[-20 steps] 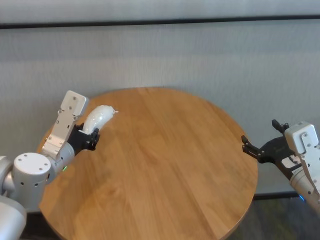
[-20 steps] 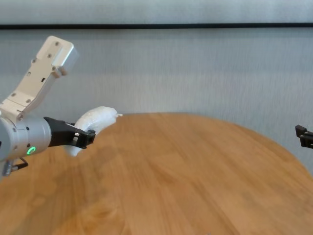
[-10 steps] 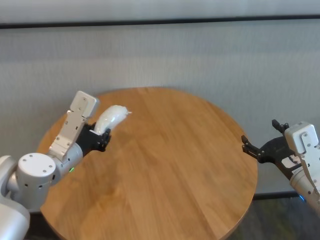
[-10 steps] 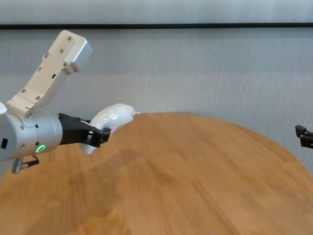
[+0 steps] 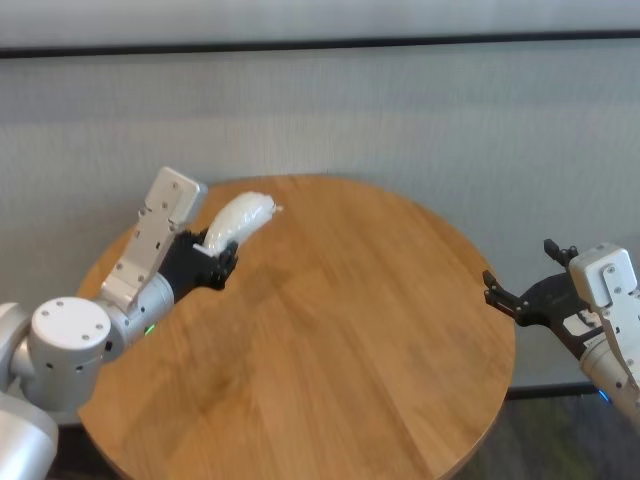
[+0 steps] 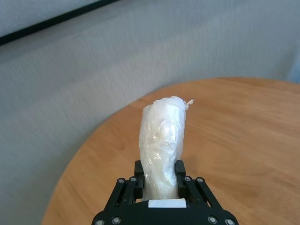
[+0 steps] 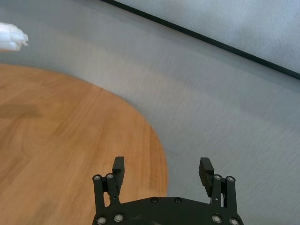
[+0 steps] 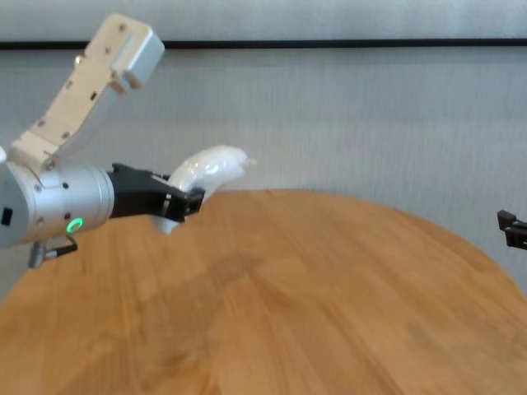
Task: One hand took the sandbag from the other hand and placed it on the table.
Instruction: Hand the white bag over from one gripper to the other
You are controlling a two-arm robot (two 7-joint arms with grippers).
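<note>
The white lumpy sandbag (image 5: 240, 221) hangs in the air over the back left of the round wooden table (image 5: 330, 340), its knotted tip pointing toward the table's middle. My left gripper (image 5: 213, 263), the one with the green ring, is shut on the sandbag's near end. In the left wrist view the sandbag (image 6: 162, 145) sticks out between the black fingers (image 6: 136, 182). In the chest view the sandbag (image 8: 207, 172) rides well above the tabletop. My right gripper (image 5: 516, 291), on the arm with the blue ring, waits open off the table's right edge, nothing between its fingers (image 7: 118, 170).
A grey wall with a dark strip runs behind the table (image 8: 329, 288). The sandbag's shadow falls on the wood below it. In the right wrist view the sandbag's tip (image 7: 11, 38) shows far off over the table (image 7: 70, 140).
My left arm has carried the sandbag upward and toward the table's middle. The right arm has stayed where it was, open.
</note>
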